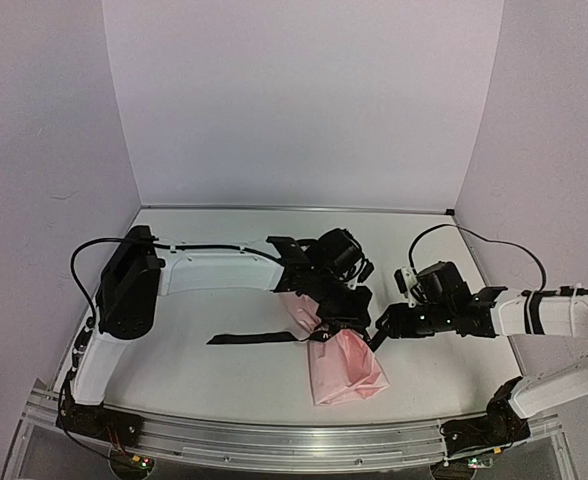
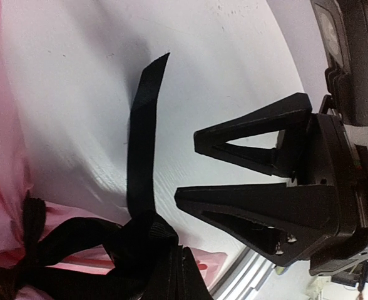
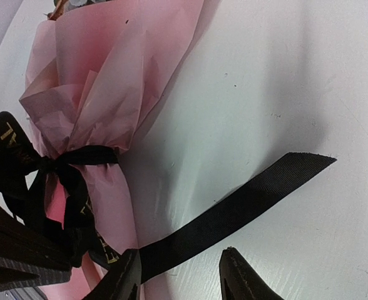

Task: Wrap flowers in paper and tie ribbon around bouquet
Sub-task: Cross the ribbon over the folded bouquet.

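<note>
The bouquet (image 3: 109,75) lies on the table, a pink paper (image 1: 346,370) cone with the black ribbon (image 3: 84,156) knotted round its waist. Only a sliver of the flowers (image 3: 77,4) peeks out at the cone's top edge. One flat ribbon tail (image 3: 253,194) runs out over the table; from above it trails left (image 1: 254,338). My left gripper (image 2: 183,249) is shut on the bunched ribbon at the knot (image 2: 148,232). My right gripper (image 3: 181,253) stands open, the tail crossing beside its left finger (image 3: 122,281), nothing pinched. It faces the left wrist camera (image 2: 185,167), jaws apart.
Both arms meet at the table's middle (image 1: 326,322), the right gripper (image 1: 377,335) close beside the left one. White walls stand behind and at both sides. The metal rail (image 1: 274,440) runs along the near edge, just below the cone's wide end.
</note>
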### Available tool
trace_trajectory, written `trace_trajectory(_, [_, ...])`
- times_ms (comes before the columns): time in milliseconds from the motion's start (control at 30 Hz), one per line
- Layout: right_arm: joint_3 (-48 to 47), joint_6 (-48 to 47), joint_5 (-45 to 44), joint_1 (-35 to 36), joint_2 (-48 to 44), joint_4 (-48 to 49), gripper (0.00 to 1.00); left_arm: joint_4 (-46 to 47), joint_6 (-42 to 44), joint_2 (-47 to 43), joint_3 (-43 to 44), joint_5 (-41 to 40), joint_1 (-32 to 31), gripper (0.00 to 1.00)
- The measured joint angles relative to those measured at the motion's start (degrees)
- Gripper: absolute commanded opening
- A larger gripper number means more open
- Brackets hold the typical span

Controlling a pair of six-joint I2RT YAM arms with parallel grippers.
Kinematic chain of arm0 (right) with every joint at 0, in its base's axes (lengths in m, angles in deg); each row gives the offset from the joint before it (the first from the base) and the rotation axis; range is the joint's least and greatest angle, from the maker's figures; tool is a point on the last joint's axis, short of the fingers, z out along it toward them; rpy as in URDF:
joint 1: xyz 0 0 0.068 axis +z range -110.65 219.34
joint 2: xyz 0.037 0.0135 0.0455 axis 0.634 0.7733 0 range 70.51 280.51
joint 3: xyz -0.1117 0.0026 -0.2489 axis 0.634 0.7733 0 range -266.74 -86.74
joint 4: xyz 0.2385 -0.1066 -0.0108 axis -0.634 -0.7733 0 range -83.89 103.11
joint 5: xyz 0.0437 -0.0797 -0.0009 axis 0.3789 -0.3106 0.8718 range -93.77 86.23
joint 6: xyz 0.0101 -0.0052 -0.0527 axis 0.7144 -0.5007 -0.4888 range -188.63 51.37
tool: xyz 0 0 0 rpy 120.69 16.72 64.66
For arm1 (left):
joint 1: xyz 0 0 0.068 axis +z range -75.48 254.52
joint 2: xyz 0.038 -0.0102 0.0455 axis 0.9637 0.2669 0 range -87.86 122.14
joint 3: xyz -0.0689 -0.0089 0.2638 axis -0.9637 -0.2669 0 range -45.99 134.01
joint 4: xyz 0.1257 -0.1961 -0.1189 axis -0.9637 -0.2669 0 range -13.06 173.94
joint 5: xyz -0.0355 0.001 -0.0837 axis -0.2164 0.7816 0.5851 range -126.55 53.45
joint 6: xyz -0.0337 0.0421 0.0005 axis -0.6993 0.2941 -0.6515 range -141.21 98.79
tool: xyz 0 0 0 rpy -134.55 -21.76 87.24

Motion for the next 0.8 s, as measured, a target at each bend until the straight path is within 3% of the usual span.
trace_trajectory(367, [-1.45, -0.36, 1.82, 0.0, 0.04, 0.06, 0.43, -6.2, 7.94, -0.22, 1.73, -4.77, 0.19, 0.0])
trace_trajectory(800, [-2.3, -0.92, 4.26, 0.0, 0.55, 0.44, 0.43, -8.58, 12.22, -0.22, 7.47, 3.73, 6.78, 0.0])
